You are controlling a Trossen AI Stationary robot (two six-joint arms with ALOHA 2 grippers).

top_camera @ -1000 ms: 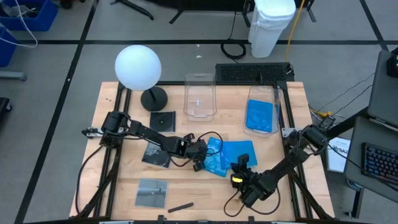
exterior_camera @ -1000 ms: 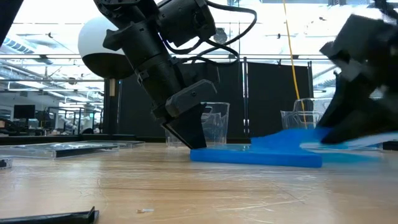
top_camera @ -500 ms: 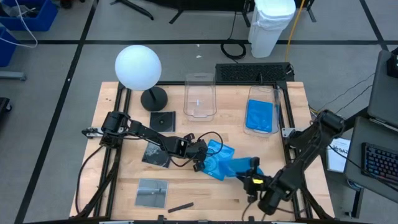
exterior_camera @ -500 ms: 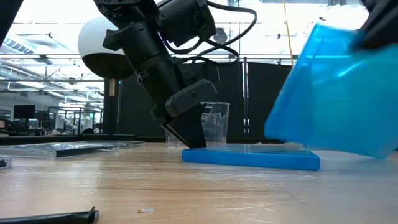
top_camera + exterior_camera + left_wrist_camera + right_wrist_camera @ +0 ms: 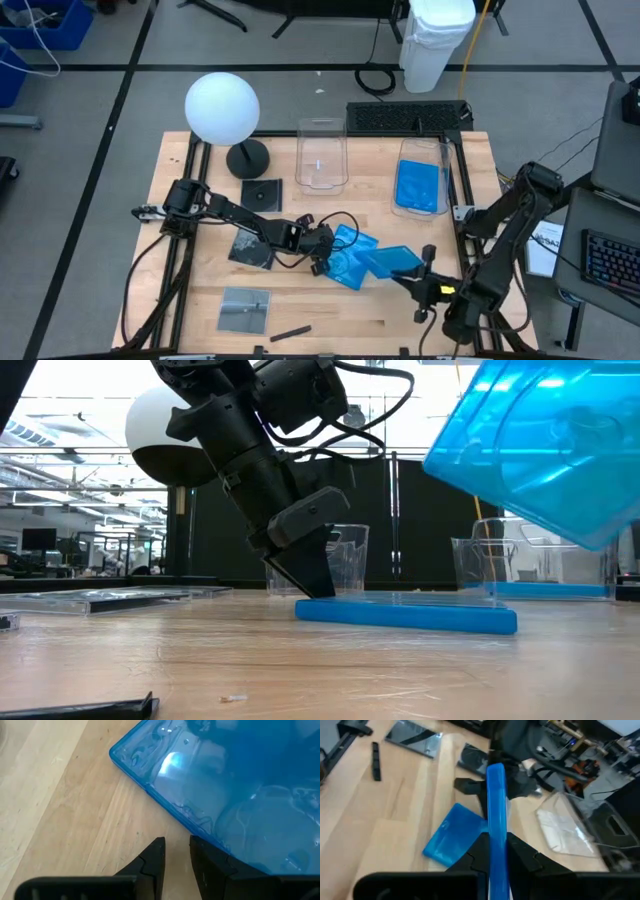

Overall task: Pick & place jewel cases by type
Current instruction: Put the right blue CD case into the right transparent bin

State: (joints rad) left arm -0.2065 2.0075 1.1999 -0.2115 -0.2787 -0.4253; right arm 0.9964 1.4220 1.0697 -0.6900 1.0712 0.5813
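Observation:
One blue jewel case (image 5: 348, 260) lies flat on the table's middle. My left gripper (image 5: 173, 854) stands at its left edge, fingers narrowly open with bare wood between them. My right gripper (image 5: 496, 846) is shut on a second blue jewel case (image 5: 392, 262), raised above the table right of the first. A third blue case (image 5: 418, 187) lies in the right clear tub. Two dark cases (image 5: 262, 193) (image 5: 250, 248) and a grey one (image 5: 245, 308) lie flat on the left half. My left gripper has one finger (image 5: 206, 862) over the lying blue case's edge (image 5: 197, 831), slanting down from the table's left; I cannot tell whether it touches. My right gripper pinches the lifted blue case by its two flat faces near one edge (image 5: 496, 851), between both fingers. The case stands on edge between them, tilted and clear of the table (image 5: 540, 450).
An empty clear tub (image 5: 320, 155) stands at the back middle, left of the tub with the blue case. A white globe lamp (image 5: 222, 107) stands at the back left. A small dark stick (image 5: 290, 332) lies near the front edge.
My right gripper has risen and gone toward the table's right edge while rolling. The blue case it holds has come off the other blue case, lifted clear and tipped from flat onto its edge. The other blue case stays on the table.

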